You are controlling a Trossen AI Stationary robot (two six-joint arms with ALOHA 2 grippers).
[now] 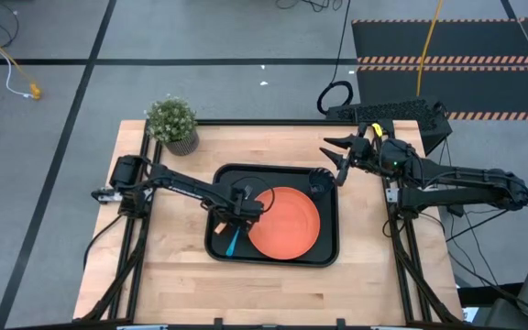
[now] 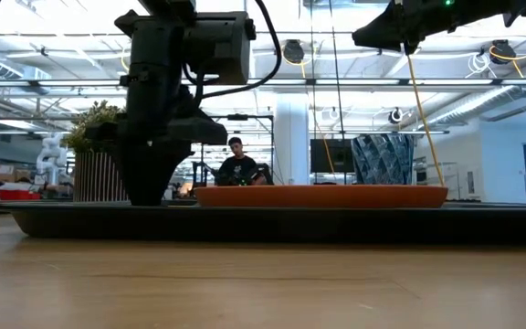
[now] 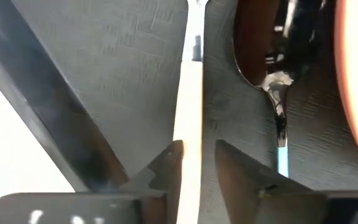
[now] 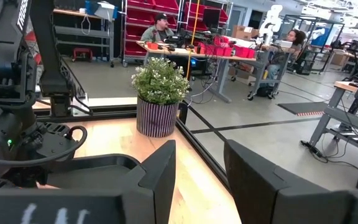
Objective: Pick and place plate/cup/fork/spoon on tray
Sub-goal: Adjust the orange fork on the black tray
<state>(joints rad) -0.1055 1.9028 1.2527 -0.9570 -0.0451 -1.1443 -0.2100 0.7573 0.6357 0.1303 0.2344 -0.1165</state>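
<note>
The black tray lies mid-table. On it the orange plate rests flat on the right, and the dark cup stands in the far right corner. The fork and the spoon lie side by side on the tray floor left of the plate. The spoon's blue handle points toward the near edge. My left gripper points down, open. Its fingers stand on either side of the fork's pale handle, and a gap shows at one finger. My right gripper hangs open and level above the tray's far right corner, with nothing between its fingers.
A potted plant stands at the table's far left corner. The tray's raised rim runs close beside the fork. Bare wood stretches along the near side of the table. People sit at benches in the room beyond.
</note>
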